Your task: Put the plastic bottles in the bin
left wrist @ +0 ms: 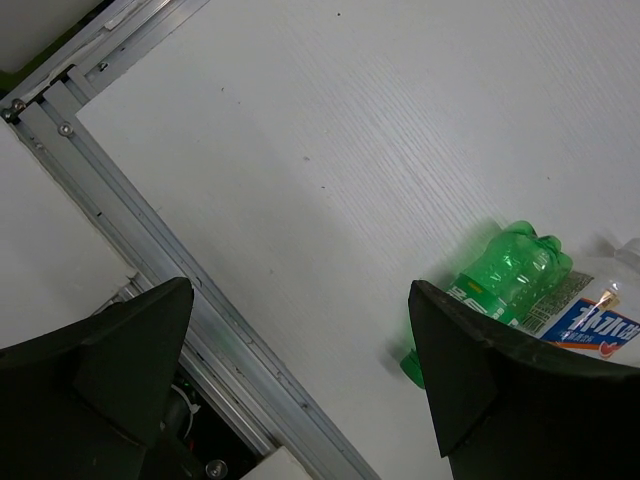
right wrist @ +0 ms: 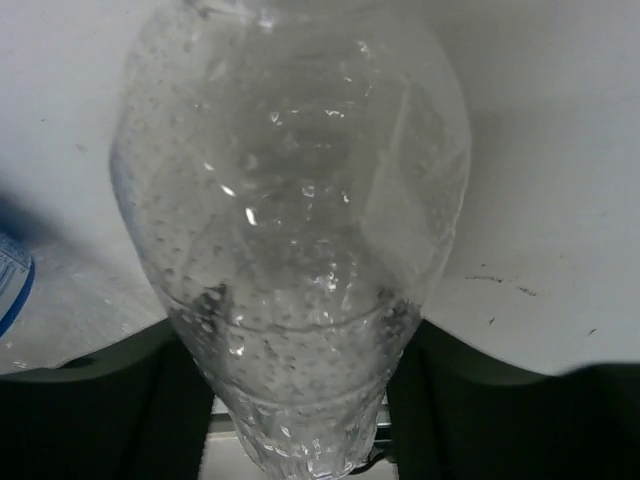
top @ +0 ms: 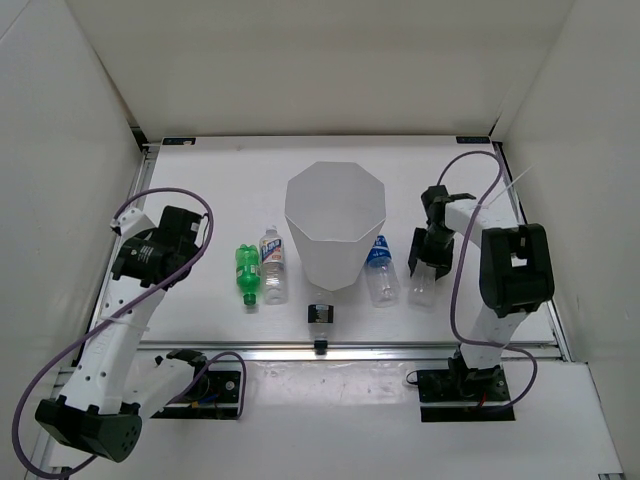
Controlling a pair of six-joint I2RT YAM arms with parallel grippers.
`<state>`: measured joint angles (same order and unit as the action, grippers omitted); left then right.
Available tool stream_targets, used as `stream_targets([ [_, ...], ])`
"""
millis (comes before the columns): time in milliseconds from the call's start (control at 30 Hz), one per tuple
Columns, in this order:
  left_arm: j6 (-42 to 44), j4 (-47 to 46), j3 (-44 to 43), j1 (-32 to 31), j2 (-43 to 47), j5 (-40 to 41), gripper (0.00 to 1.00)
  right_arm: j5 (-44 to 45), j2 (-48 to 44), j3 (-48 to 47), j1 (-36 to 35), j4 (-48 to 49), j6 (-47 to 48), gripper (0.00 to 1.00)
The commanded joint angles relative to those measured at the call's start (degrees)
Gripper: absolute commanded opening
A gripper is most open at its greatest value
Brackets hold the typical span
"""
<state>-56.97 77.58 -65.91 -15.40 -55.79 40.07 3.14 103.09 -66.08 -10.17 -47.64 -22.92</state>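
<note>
The white bin (top: 335,262) stands upright mid-table. The green bottle (top: 247,270) and the clear bottle with the white-red label (top: 272,265) lie side by side to its left. The blue-label bottle (top: 380,270) lies to its right. My right gripper (top: 428,262) is closing on the plain clear bottle (top: 423,287), which rests low on the table. In the right wrist view that bottle (right wrist: 300,200) fills the gap between the fingers (right wrist: 470,400). My left gripper (left wrist: 300,330) is open and empty above the table, left of the green bottle (left wrist: 505,270).
A clear bottle with a black label lies just in front of the bin near the table's front rail (top: 330,350). White walls enclose the table on the left, right and back. The blue-label bottle's edge shows at the left of the right wrist view (right wrist: 12,290).
</note>
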Motion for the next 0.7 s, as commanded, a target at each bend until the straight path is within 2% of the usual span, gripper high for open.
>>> stream_targets([
  [0,0.54,-0.32,0.78,-0.25,0.42,0.79,1.00,-0.42,-5.59,0.34,0.77,-0.25,-3.17,0.52],
  [67,0.54,-0.33,1.30,-0.25,0.42,0.79,1.00,0.11,-9.20,-1.32,0.77,-2.10,-4.85,0.48],
  [167,0.54,-0.85,1.84,-0.25,0.42,0.79,1.00,1.34,-18.34,-10.09,-1.16,-6.23,-8.80,0.47],
  [200,0.54,-0.85,2.45,-0.25,0.94,0.79,1.00,2.39,-22.63,-13.16,-2.29,-6.24,-9.51,0.47],
  [233,0.54,-0.85,2.45,-0.25,0.95,0.79,1.00,3.27,-24.41,-19.37,-3.70,-6.24,-10.04,0.47],
  [300,0.54,-1.46,3.24,-0.25,0.95,0.19,1.00,5.12,-27.40,-24.86,-8.71,-2.40,-10.04,0.47],
  [367,0.02,-1.99,3.86,-0.25,0.95,-1.22,1.00,6.52,-25.85,-33.52,-13.19,-0.62,-8.38,0.47],
  [433,3.61,-4.44,4.39,-0.77,0.95,-4.54,1.00,7.84,-22.77,-40.40,-18.00,-0.61,-6.45,0.47],
  [467,4.93,-5.07,4.39,-0.77,0.95,-5.18,1.00,9.24,-19.01,-46.70,-19.95,-1.14,-5.22,0.47],
  [500,4.94,-5.07,4.39,-0.77,0.95,-5.18,1.00,12.91,-16.98,-49.38,-21.89,-1.66,-3.99,0.47],
  [600,4.94,-5.60,4.39,-1.30,0.95,-4.65,1.00,15.05,-9.85,-55.71,-29.44,-2.80,-1.35,0.48],
  [633,4.94,-5.60,4.39,-1.30,0.42,-4.65,1.00,16.71,-7.49,-55.73,-30.68,-2.81,-1.34,0.51],
  [667,4.94,-5.60,4.39,-1.30,0.42,-4.05,1.00,18.90,-6.68,-55.73,-31.56,-3.60,-1.95,0.67],
])
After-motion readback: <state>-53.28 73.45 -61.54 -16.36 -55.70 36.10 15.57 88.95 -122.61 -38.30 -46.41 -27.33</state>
